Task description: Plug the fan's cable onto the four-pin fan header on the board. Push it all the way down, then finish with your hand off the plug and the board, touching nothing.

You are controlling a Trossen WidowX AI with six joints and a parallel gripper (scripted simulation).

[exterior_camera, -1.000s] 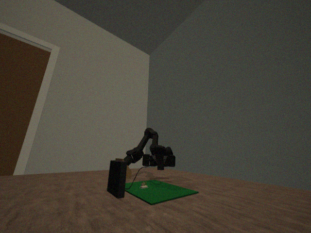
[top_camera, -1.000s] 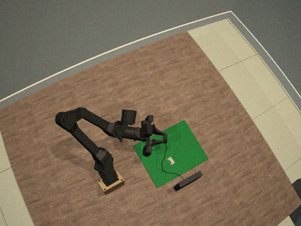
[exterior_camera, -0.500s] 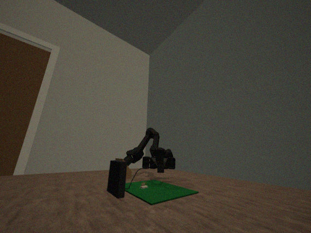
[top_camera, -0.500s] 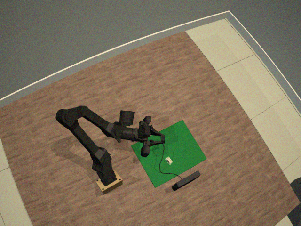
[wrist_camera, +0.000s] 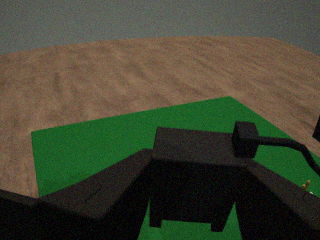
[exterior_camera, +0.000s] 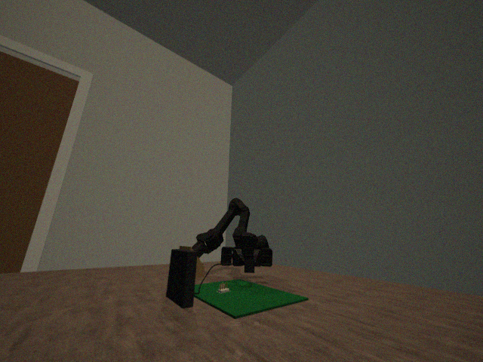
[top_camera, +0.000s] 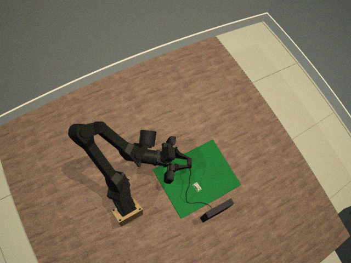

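My gripper (top_camera: 189,163) (exterior_camera: 249,266) (wrist_camera: 195,164) is shut on the black plug (wrist_camera: 193,192) and holds it above the green board (top_camera: 221,172) (exterior_camera: 253,302) (wrist_camera: 100,145). In the wrist view the plug sits between both fingertips, two small prongs at its lower edge. The black cable (top_camera: 186,192) (wrist_camera: 280,142) leaves a small block at the plug's right side and runs to the fan. The white four-pin header (top_camera: 197,187) (exterior_camera: 223,289) stands on the board, apart from the plug; in the wrist view only a pin (wrist_camera: 306,185) and a bit of white show at the right edge.
The dark fan (top_camera: 216,210) (exterior_camera: 181,278) stands on its edge beside the board on the wooden table (top_camera: 170,93) (exterior_camera: 312,327) (wrist_camera: 90,80). The cable bends over the board between plug and fan. The arm's base block (top_camera: 129,217) is on the other side of the board.
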